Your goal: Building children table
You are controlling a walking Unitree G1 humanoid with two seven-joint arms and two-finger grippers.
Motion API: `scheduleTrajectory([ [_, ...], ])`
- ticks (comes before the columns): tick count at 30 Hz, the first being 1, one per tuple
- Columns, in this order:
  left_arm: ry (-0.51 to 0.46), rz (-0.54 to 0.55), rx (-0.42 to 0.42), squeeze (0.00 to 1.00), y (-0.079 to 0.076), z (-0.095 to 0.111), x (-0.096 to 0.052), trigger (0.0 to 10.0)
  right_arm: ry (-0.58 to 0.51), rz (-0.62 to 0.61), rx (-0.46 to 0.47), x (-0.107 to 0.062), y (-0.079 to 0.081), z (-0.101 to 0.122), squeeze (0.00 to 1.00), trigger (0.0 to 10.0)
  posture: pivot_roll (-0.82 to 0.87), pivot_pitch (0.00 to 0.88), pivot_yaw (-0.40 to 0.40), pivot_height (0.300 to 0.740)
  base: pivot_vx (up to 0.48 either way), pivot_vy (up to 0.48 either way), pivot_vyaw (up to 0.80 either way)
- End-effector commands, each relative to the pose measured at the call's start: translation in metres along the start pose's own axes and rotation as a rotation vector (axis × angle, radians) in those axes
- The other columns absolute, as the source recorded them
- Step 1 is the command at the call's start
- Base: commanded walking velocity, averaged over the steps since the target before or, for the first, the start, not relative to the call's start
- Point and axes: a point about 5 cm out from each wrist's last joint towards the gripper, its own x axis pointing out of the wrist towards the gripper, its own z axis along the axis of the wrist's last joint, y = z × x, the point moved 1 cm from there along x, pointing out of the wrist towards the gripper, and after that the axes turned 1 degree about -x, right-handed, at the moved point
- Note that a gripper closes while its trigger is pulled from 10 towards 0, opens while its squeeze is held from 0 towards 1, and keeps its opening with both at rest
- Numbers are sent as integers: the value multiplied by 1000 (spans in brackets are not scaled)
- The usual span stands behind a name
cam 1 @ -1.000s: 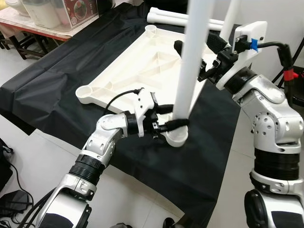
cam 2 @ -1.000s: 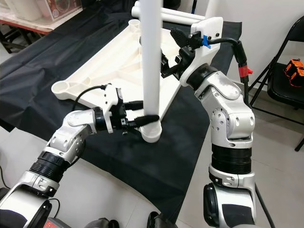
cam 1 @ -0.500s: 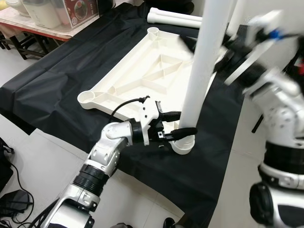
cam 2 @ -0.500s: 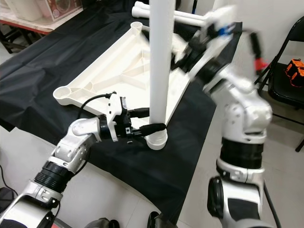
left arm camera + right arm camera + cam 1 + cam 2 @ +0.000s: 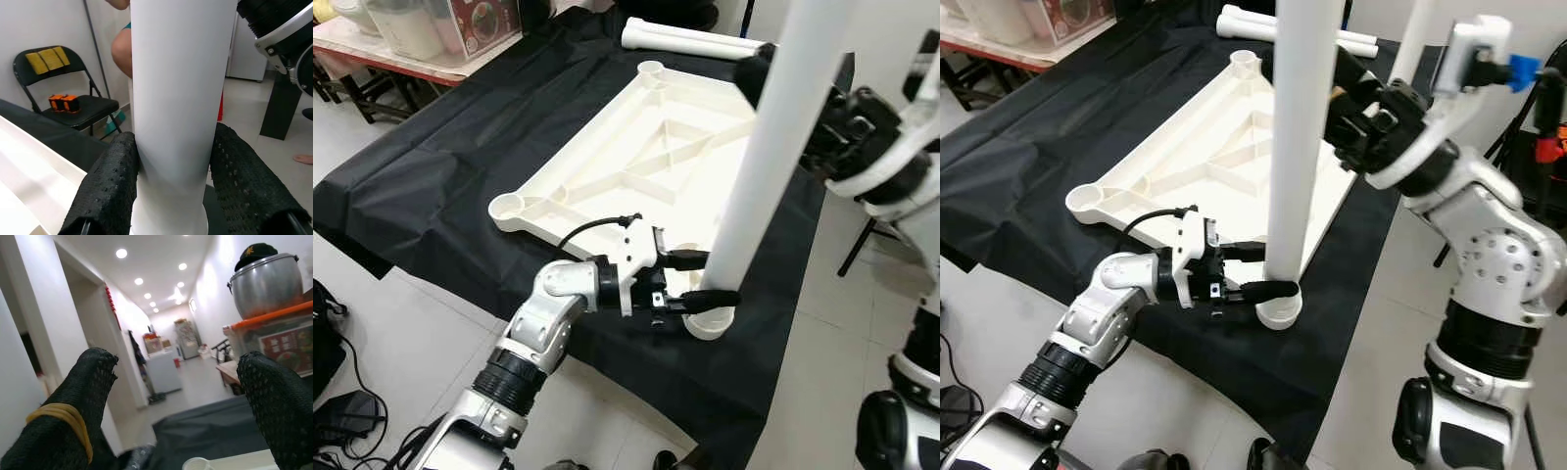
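Observation:
An upturned white tabletop (image 5: 607, 162) lies on a black cloth. A white table leg (image 5: 759, 186) stands upright in the socket (image 5: 710, 321) at its near right corner. My left gripper (image 5: 705, 280) is shut on this leg just above the socket; in the left wrist view both black fingers (image 5: 110, 191) press against the tube. My right gripper (image 5: 1349, 103) hovers higher up, close beside the same leg, and is open; the right wrist view shows nothing between its fingers (image 5: 78, 401). A second leg (image 5: 1412, 39) stands at the far right corner.
The black cloth (image 5: 431, 147) covers the work table. Spare white legs (image 5: 685, 37) lie at its far end. A side table with boxes (image 5: 431, 29) stands far left. A black folding chair (image 5: 58, 73) and part of a person (image 5: 122, 49) are beyond the leg.
The tabletop and its held leg have shifted to the right. My right arm has swung, blurred half a second ago, and now sits further right. My left gripper still grips the leg.

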Motion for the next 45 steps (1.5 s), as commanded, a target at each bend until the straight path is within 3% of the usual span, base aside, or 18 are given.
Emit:
scheduleTrajectory([
  [1, 28, 84, -36, 0, 7, -8, -6, 10000, -88, 202, 44, 3, 20, 14, 0, 10000, -75, 163, -2, 740, 0, 0, 0],
  [3, 28, 98, -33, 0, 8, -7, -6, 10000, -153, 227, 79, -2, 20, 22, 0, 10000, -71, 164, 0, 740, 0, 0, 0],
  [11, 25, 123, -27, 0, 9, -7, -4, 10000, -234, 249, 131, -4, 23, 26, 0, 10000, -71, 166, 5, 740, 0, 0, 0],
  [15, 24, 152, -17, 0, 12, -6, -3, 10000, -123, 304, 137, -5, 29, 16, 0, 10000, -73, 166, 9, 740, 0, 0, 0],
  [18, 22, 160, -11, 0, 14, -5, -3, 10000, 86, 221, 53, -1, 25, -10, 0, 10000, -71, 165, 10, 740, 0, 0, 0],
  [24, 23, 167, -7, 0, 15, -5, -4, 10000, 151, 102, -47, 10, 15, -16, 0, 10000, -67, 163, 8, 740, 0, 0, 0],
  [30, 26, 171, -5, 0, 15, -5, -4, 10000, 170, 81, -70, 11, 13, -15, 0, 10000, -67, 163, 7, 740, 0, 0, 0],
  [31, 27, 172, -5, 0, 15, -6, -4, 10000, 192, 94, -75, 11, 16, -17, 0, 9412, -71, 163, 6, 740, 0, 0, 0],
  [32, 28, 174, -5, 0, 15, -6, -4, 10000, 218, 111, -78, 10, 19, -21, 0, 9490, -72, 163, 5, 740, 0, 0, 0],
  [33, 28, 177, -5, 0, 15, -6, -4, 10000, 248, 127, -85, 9, 23, -26, 0, 7804, -73, 163, 6, 740, 0, 0, 0],
  [35, 29, 181, -3, 0, 15, -7, -4, 10000, 269, 136, -87, 8, 25, -29, 0, 7686, -73, 163, 5, 740, 0, 0, 0],
  [36, 28, 184, -5, 0, 16, -7, -4, 10000, 288, 143, -90, 8, 28, -32, 0, 4471, -73, 163, 5, 740, 0, 0, 0],
  [37, 28, 184, -5, 0, 16, -7, -4, 10000, 288, 143, -90, 8, 28, -32, 0, 4471, -73, 163, 5, 740, 0, 0, 0],
  [38, 28, 186, -3, 0, 16, -6, -4, 10000, 306, 143, -89, 7, 29, -35, 0, 2627, -74, 164, 5, 740, 0, 0, 0],
  [39, 28, 187, -2, 0, 16, -6, -4, 10000, 317, 141, -88, 6, 30, -37, 0, 2627, -74, 164, 5, 740, 0, 0, 0],
  [40, 30, 188, -2, 0, 16, -7, -3, 10000, 329, 143, -82, 5, 32, -40, 0, 0, -76, 163, 5, 740, 0, 0, 0],
  [45, 32, 190, 0, 0, 17, -8, -3, 10000, 343, 151, -73, 4, 37, -46, 0, 0, -78, 163, 5, 740, 0, 0, 0],
])
